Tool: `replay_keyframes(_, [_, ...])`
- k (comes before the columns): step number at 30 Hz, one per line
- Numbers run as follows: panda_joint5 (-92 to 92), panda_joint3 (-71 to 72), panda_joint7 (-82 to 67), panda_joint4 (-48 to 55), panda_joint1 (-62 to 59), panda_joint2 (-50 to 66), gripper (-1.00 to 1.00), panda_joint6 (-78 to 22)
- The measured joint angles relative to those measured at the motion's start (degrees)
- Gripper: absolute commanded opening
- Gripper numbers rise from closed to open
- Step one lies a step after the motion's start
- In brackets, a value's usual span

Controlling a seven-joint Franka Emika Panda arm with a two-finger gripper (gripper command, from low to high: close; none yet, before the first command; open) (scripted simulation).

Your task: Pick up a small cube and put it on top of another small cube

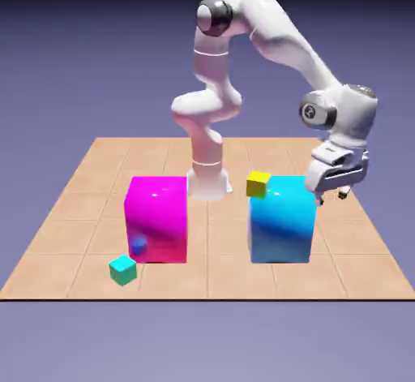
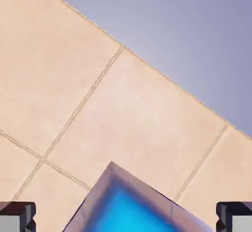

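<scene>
Only outside — yellow cube (image 1: 258, 183), teal cube (image 1: 122, 269)

You see a glossy white arm (image 1: 267, 27) of rounded, tubular links on a white cylindrical base (image 1: 207, 179). Dark grey caps mark the joints. The gripper (image 1: 331, 196) is white with dark undersides; its two finger tips (image 2: 17, 216) show as small grey blocks with dark edges.

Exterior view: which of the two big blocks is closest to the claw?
The big cyan block, on the exterior view's right. The claw hangs beside its upper right corner, while the big magenta block stands well off to the left.
</scene>
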Motion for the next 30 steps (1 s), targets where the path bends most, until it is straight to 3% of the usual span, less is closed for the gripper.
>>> replay_keyframes(17, [-24.58, 20.99, -7.64, 14.83, 8.15, 35.22, 1.0, -41.5])
replay_keyframes(20, [-25.51, 23.41, -8.79, 13.97, 7.43, 35.23, 1.0, -42.94])
replay_keyframes(23, [-28.25, 21.7, -6.94, 7.75, 4.99, 36.19, 1.0, -36.66])
replay_keyframes(24, [-28.56, 21.51, -6.73, 7.07, 4.72, 36.29, -1.0, -35.96])
replay_keyframes(30, [-25.42, 23.46, -8.41, 14.32, 8.29, 33.84, -1.0, -41.81])
